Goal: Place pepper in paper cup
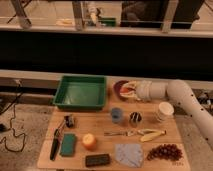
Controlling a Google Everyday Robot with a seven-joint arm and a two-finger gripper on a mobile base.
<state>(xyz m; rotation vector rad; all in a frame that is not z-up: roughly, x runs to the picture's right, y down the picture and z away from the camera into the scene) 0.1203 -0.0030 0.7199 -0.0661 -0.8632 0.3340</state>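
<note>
My gripper [125,91] is at the back of the table, level with a dark red bowl [119,86] just right of the green tray. It is shut on the pepper [127,93], a small orange-red sliver between its tips, held above the table. The paper cup [165,111], off-white and upright, stands to the right and nearer the front, below my forearm. The gripper is up and to the left of the cup, well apart from it.
The green tray [81,92] is at the back left. A blue cup [116,115] and a dark metallic cup [135,118] stand mid-table. A banana [150,134], cutlery [120,133], an orange fruit [89,141], grapes [165,151], a cloth [129,152] and a sponge [68,144] lie in front.
</note>
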